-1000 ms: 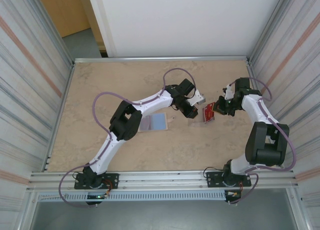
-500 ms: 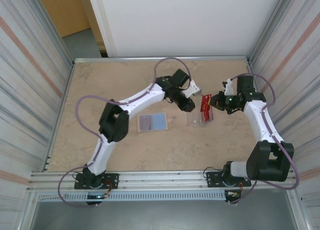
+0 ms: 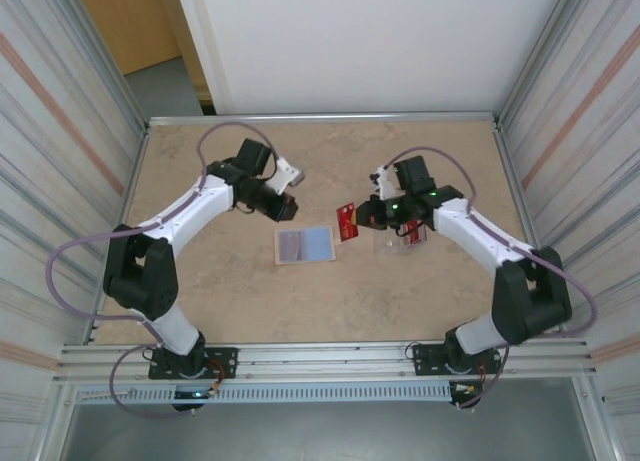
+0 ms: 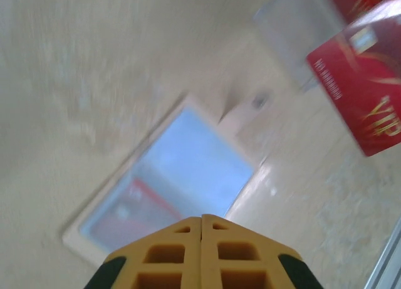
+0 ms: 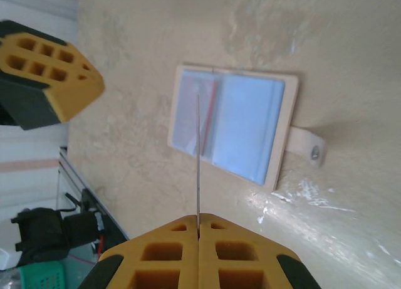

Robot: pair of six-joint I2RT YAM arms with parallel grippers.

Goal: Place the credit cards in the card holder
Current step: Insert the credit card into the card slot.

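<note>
A beige marbled tabletop [image 3: 330, 303] is bounded by silver aluminium rails [image 3: 320, 353]. It is flanked by pale corrugated panels [image 3: 50, 201] and a white wall [image 3: 370, 41].

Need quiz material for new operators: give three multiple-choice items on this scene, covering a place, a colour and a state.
1. In the top view, where is the held red card?
A) by the upper right corner of the beige-framed piece
B) at the table's far left corner
C) beside the left arm's base

2. What colour are the end effector fingers?
A) blue
B) yellow
C) white

3. How is the right end effector?
A) wide open
B) shut on nothing
C) shut on the red card

Answers: A, since the top view puts the card by that corner. B, since both wrist views show yellow fingers. C, since the right wrist view shows the card edge-on between closed fingers.
</note>
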